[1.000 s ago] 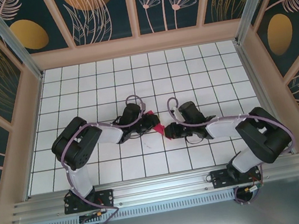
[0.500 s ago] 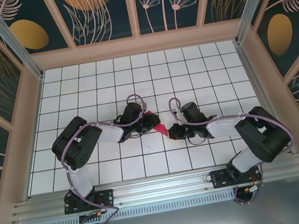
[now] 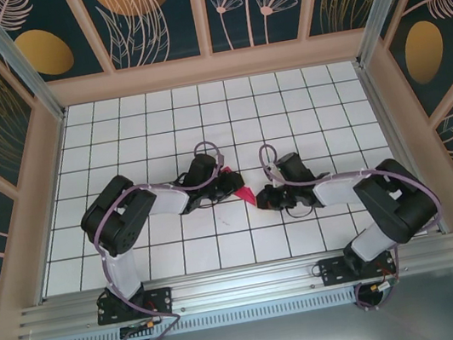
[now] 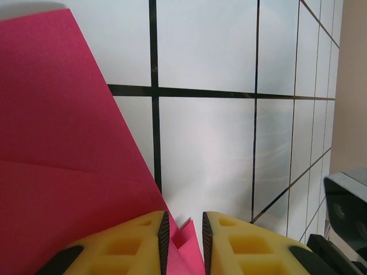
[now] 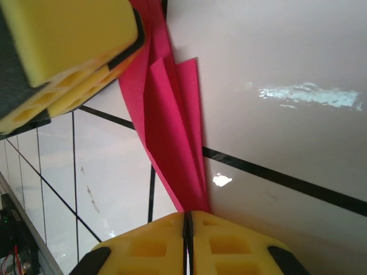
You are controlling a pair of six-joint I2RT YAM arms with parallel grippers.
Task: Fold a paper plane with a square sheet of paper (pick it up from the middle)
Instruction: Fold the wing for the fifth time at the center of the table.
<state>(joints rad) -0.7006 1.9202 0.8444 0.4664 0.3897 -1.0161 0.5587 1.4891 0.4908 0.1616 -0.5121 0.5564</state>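
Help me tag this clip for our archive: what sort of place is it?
Probably a lab robot cell: a white gridded table, floral wall panels, and a left arm and right arm bolted to an aluminium rail.

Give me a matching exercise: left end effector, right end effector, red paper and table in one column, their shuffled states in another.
1 left end effector
2 right end effector
3 red paper
4 table

A white, black grid lines
B shut on the paper's pointed tip
C folded, held at one end
D part open at the paper's wider end

Pairs: 1-D, 2-B, 3-C, 4-A
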